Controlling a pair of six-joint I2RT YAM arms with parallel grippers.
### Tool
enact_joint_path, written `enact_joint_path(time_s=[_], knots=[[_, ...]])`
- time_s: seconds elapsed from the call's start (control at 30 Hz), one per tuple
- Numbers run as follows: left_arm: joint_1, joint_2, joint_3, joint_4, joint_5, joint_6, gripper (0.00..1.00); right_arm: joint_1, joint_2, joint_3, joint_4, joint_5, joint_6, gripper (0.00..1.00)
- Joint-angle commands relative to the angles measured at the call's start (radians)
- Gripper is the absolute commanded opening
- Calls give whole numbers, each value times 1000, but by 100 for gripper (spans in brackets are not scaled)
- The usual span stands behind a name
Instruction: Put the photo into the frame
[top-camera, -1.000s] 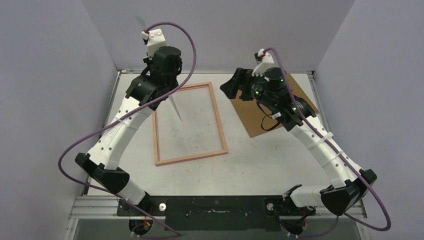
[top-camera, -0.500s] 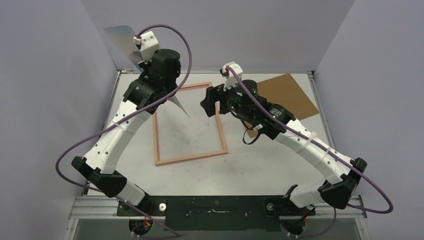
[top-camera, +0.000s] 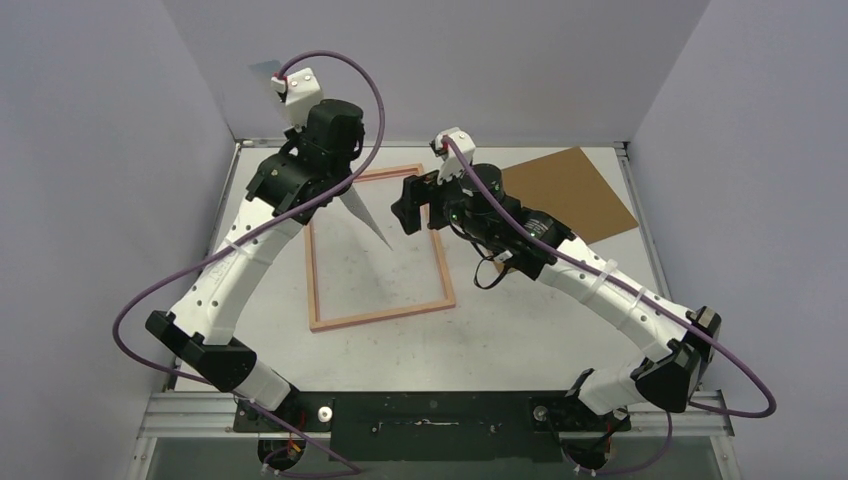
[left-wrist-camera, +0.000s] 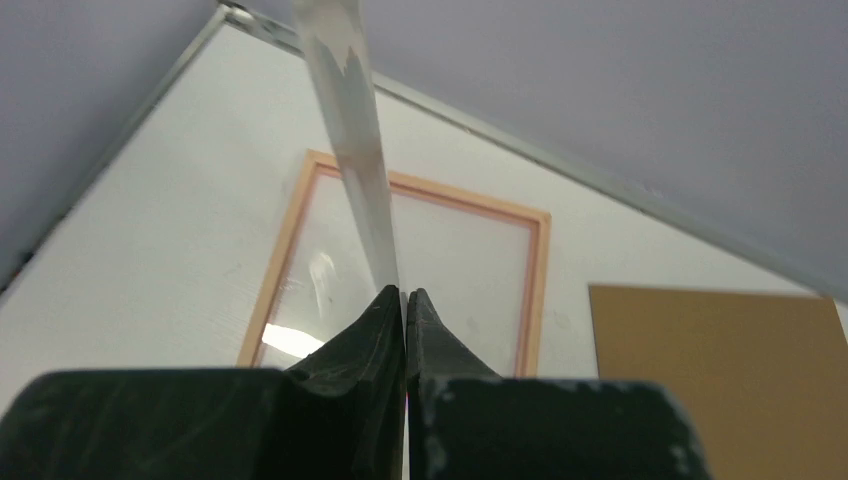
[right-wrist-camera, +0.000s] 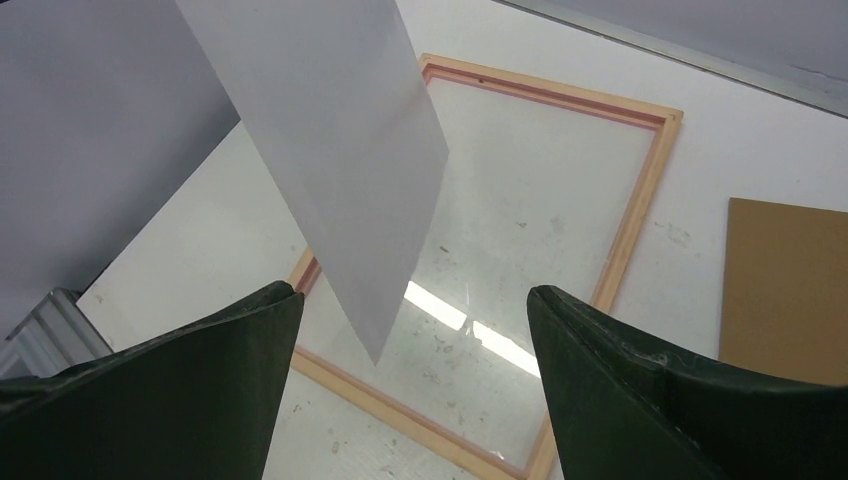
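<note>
The photo (top-camera: 364, 219) hangs in the air above the frame's far left part, nearly edge-on in the top view. My left gripper (left-wrist-camera: 405, 296) is shut on its upper edge, and the sheet hangs from the jaws as a thin pale strip (left-wrist-camera: 351, 125). In the right wrist view its white back (right-wrist-camera: 330, 150) faces the camera, one corner pointing down. The frame (top-camera: 380, 312) lies flat on the table, wood-coloured side up with a pink inner lip (right-wrist-camera: 640, 190). My right gripper (top-camera: 410, 205) hovers open over the frame's far right rail, close to the photo, with nothing between its fingers (right-wrist-camera: 415, 300).
A clear sheet (right-wrist-camera: 520, 230) lies inside the frame and reflects the lights. A brown backing board (top-camera: 570, 192) lies flat at the far right of the table. Grey walls enclose the table on three sides.
The right arm has swung left from above the brown board to over the frame's far right rail. The left wrist has twisted back and forth, turning the held photo.
</note>
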Motion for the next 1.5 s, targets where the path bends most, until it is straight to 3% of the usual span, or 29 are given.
enact_joint_path(time_s=[0.0, 0.17, 0.33, 0.43, 0.57, 0.8, 1.0, 1.23, 1.47], knots=[[62, -4, 57, 28, 391, 104, 0, -8, 4, 15, 81, -26, 46, 86], [133, 36, 138, -108, 642, 281, 0, -133, -35, 48, 95, -190, 173, 87], [145, -88, 17, 35, 902, 470, 0, -270, -85, 11, 167, -300, 274, 89], [170, -136, -14, 69, 1090, 517, 0, -327, -85, -18, 231, -362, 364, 89], [246, -109, 47, -3, 1305, 497, 0, -379, -72, -39, 253, -392, 450, 89], [442, -38, 18, -54, 1465, 188, 0, -391, -70, -82, 218, -341, 521, 86], [568, -6, -124, -19, 1530, 48, 0, -392, -78, -115, 92, -230, 486, 84], [671, 107, -309, 100, 1608, 26, 0, -392, -88, -177, 89, -215, 507, 83], [748, 242, -240, -11, 1694, 169, 0, -394, -98, -191, 49, -169, 476, 84]])
